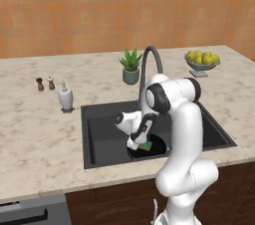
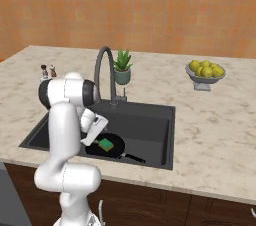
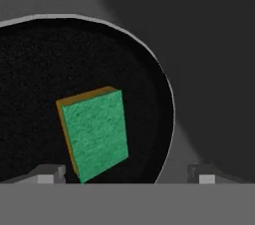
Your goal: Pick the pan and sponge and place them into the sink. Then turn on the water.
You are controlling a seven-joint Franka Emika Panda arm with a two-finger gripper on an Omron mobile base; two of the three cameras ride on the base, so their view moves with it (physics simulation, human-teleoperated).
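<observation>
The gripper (image 3: 124, 176) is spread, the sponge (image 3: 94, 134) lying loose in the pan (image 3: 30, 69); lifting carelessly might drag it.

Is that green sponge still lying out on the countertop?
No, the sponge lies inside the pan, which sits in the sink.

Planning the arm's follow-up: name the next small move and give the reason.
Probably lift the gripper clear, then head for the tap. The sponge lies in the pan, green side up, free between the spread fingers, and the pan sits in the sink; only the water remains.
</observation>
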